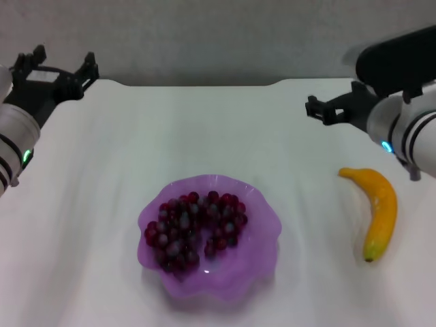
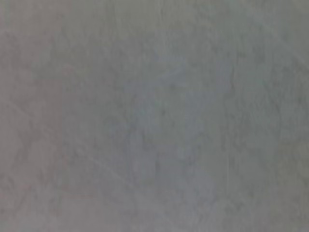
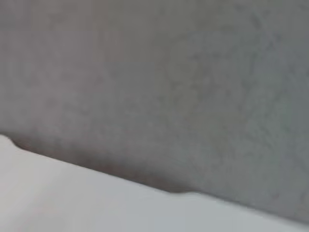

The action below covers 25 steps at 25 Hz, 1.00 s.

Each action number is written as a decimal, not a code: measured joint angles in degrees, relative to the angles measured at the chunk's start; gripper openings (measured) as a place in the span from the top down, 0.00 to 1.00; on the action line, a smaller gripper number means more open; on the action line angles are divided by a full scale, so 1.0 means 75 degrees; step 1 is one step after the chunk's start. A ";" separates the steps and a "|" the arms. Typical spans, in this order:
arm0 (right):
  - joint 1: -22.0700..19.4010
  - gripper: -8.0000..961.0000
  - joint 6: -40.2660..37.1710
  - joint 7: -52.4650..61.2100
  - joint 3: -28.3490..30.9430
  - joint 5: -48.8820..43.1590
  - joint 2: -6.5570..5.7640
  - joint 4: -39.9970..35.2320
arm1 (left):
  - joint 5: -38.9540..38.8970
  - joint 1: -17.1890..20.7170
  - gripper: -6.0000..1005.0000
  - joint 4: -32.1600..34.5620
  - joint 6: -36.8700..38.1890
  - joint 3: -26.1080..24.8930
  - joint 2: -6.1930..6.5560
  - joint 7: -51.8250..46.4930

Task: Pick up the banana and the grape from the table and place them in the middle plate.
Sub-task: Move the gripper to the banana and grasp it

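The grape [image 1: 195,225] already lay in the middle plate [image 1: 262,255] near the front of the desk [image 1: 88,204], so the banana [image 1: 377,211], lying on the desk well to the plate's right, was judged the step in hand. The right gripper [image 1: 320,109] hovered beyond it toward the far edge, fingers spread and empty, and would need to come back and down over the fruit. The left gripper [image 1: 58,68] sat at the far left corner, also spread and empty, and nothing lay between banana and plate.
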 joint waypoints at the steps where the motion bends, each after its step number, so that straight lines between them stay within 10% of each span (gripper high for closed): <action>1: -0.0057 0.13 0.0179 -0.0299 0.0061 -0.0048 0.0018 0.0008 | 0.0000 0.0001 0.12 -0.0041 -0.0004 0.0000 -0.0006 -0.0001; 10: -0.0074 0.13 0.2366 0.0273 0.0398 -0.0532 0.0008 0.0698 | 0.0000 -0.0037 0.13 -0.0109 -0.0004 0.0000 0.0003 -0.0018; 16: 0.0693 0.13 0.0473 -0.0210 -0.0073 -0.1425 0.0044 0.0637 | 0.0000 -0.0105 0.13 -0.0126 -0.0001 -0.0013 0.0001 -0.0023; 25: 0.0129 0.13 0.0940 0.0061 -0.0357 -0.1329 0.0079 -0.0179 | 0.0000 -0.0111 0.13 -0.0174 0.0002 -0.0023 0.0000 -0.0023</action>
